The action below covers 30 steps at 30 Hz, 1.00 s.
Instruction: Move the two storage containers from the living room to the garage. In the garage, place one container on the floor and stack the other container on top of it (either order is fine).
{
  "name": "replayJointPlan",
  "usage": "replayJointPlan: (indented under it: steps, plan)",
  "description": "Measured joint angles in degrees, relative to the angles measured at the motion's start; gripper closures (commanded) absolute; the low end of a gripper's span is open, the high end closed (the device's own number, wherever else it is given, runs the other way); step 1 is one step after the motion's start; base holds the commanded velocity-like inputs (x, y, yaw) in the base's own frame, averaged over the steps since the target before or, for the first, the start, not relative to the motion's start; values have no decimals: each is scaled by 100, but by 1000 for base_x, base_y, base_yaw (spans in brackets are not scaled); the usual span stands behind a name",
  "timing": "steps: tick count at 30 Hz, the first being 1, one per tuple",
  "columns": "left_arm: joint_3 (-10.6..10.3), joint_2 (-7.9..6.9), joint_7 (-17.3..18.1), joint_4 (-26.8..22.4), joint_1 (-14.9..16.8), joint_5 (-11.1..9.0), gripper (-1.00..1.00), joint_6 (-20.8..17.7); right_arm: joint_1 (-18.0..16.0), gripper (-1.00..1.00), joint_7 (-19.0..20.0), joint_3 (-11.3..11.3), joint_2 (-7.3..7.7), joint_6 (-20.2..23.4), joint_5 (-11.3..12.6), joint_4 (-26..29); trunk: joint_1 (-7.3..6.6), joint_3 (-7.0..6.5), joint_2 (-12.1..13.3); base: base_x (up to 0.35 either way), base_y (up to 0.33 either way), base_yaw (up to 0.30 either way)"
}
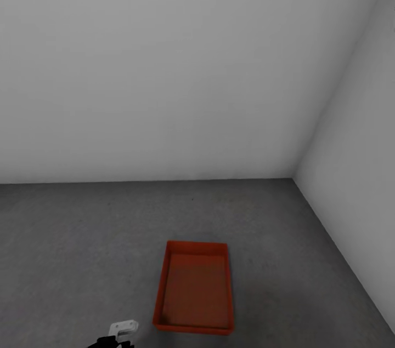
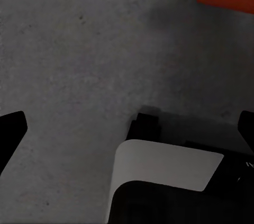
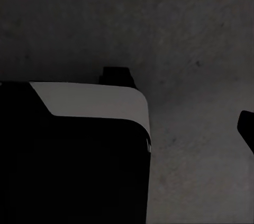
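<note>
Orange-red storage container [image 1: 196,289] sits on the floor [image 1: 82,238]; our left end effector [image 2: 127,128] gapes wide, empty.

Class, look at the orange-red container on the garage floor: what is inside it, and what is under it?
The container is empty; its bare orange-red bottom shows. It sits on the grey concrete floor; the patch directly beneath it is covered.

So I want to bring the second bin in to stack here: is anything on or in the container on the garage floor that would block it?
Nothing visible. The container sits open and empty on the floor, near the corner walls.
</note>
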<state>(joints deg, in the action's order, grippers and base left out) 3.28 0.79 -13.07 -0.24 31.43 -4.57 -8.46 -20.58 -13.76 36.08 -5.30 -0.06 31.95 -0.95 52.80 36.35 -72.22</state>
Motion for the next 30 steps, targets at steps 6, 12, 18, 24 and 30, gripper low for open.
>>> replayJointPlan:
  steps: [6, 12, 18, 24, 30]
  plan:
    - [2, -7, 0, 1, -15, 0, -100, 11, 13, -100, -1, 0, 1, -54, -5, 0, 0, -53, 0, 0, 0, 0]
    - [-3, 13, 0, 1, -16, 5, -100, 18, 14, -100, -1, 0, -2, -57, -5, -3, 0, -106, 0, 0, 0, 0]
    - [-4, 14, 0, 1, -20, 1, -100, 12, 112, -100, -2, -2, -2, -64, -5, -8, 0, -159, 0, 0, 0, 0]
    - [-2, 29, 6, 1, -236, 16, -100, 26, 234, -100, 8, 0, -37, -70, -6, -8, 0, -213, 0, 0, 0, 0]
    - [-4, 25, 8, 1, -394, 14, -100, 30, 392, -100, 81, -2, -44, -73, -30, -8, 0, -266, 0, 0, 0, -37]
